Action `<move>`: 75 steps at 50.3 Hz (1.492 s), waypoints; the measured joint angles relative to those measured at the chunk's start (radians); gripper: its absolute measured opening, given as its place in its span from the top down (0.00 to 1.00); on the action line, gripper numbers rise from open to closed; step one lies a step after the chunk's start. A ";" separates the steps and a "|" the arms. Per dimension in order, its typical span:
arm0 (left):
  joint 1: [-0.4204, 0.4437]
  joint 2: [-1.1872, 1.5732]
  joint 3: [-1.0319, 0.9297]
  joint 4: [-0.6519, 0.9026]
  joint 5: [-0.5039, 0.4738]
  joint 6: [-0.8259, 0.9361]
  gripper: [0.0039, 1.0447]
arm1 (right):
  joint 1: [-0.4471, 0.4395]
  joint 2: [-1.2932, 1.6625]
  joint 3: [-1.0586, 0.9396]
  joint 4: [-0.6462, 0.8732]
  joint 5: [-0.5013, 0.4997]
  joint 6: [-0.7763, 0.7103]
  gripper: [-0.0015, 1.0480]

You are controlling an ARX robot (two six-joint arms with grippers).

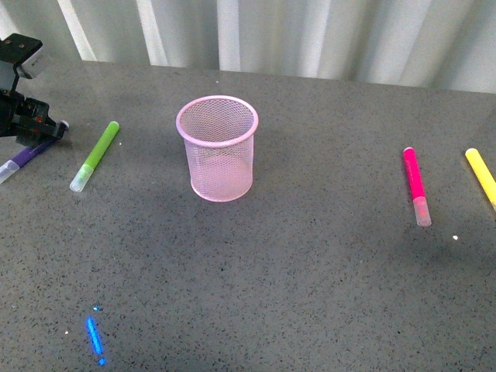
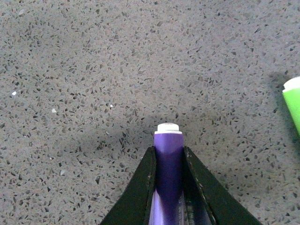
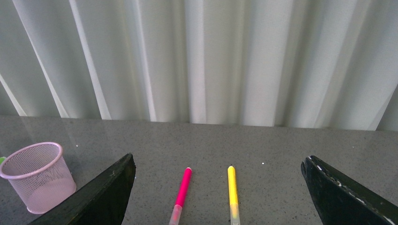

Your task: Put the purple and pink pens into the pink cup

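Observation:
At the table's far left my left gripper (image 1: 35, 136) is shut on the purple pen (image 1: 27, 156), whose clear cap pokes out toward the front edge. The left wrist view has the purple pen (image 2: 168, 159) pinched between both black fingers (image 2: 140, 187), its white end sticking out just above the tabletop. The pink cup (image 1: 217, 147) stands upright in the middle of the table, empty as far as I can see. The pink pen (image 1: 416, 185) lies flat at the right. My right gripper (image 3: 218, 187) is open, well back from the pink pen (image 3: 181, 193) and pink cup (image 3: 38, 176).
A lime-green marker (image 1: 95, 155) lies between the left gripper and the cup; its end shows in the left wrist view (image 2: 293, 101). A yellow marker (image 1: 482, 176) lies right of the pink pen. A white curtain (image 1: 310, 35) hangs behind the table's back edge.

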 joint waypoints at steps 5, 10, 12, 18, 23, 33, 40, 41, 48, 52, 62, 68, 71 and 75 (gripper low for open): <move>-0.005 -0.014 -0.019 0.034 0.008 -0.025 0.88 | 0.000 0.000 0.000 0.000 0.000 0.000 0.07; -0.015 -0.059 -0.051 0.112 0.039 -0.085 0.88 | 0.000 0.000 0.000 0.000 0.000 0.000 0.07; -0.020 -0.082 -0.067 0.153 0.045 -0.108 0.88 | 0.000 0.000 0.000 0.000 0.000 0.000 0.07; -0.048 -0.177 -0.126 0.344 0.053 -0.235 0.88 | 0.000 0.000 0.000 0.000 0.000 0.000 0.07; -0.093 -0.277 -0.195 0.543 0.016 -0.383 0.88 | 0.000 0.000 0.000 0.000 0.000 0.000 0.07; -0.236 -0.404 -0.350 0.849 -0.072 -0.643 0.88 | 0.000 0.000 0.000 0.000 0.000 0.000 0.07; -0.433 -0.386 -0.434 0.965 -0.213 -0.759 0.88 | 0.000 0.000 0.000 0.000 0.000 0.000 0.07; -0.439 -0.385 -0.435 0.967 -0.213 -0.761 0.88 | 0.000 0.000 0.000 0.000 0.000 0.000 0.07; -0.548 -0.342 -0.443 0.999 -0.276 -0.803 0.88 | 0.000 0.000 0.000 0.000 0.000 0.000 0.07; -0.573 -0.315 -0.442 1.010 -0.299 -0.818 0.88 | 0.000 0.000 0.000 0.000 0.000 0.000 0.07; -0.583 -0.259 -0.442 1.036 -0.338 -0.842 0.88 | 0.000 0.000 0.000 0.000 0.000 0.000 0.07; -0.581 -0.227 -0.431 1.050 -0.352 -0.855 0.88 | 0.000 0.000 0.000 0.000 0.000 0.000 0.07; -0.581 -0.211 -0.421 1.054 -0.352 -0.859 0.88 | 0.000 0.000 0.000 0.000 0.000 0.000 0.07; -0.582 -0.198 -0.410 1.055 -0.352 -0.860 0.88 | 0.000 0.000 0.000 0.000 0.000 0.000 0.07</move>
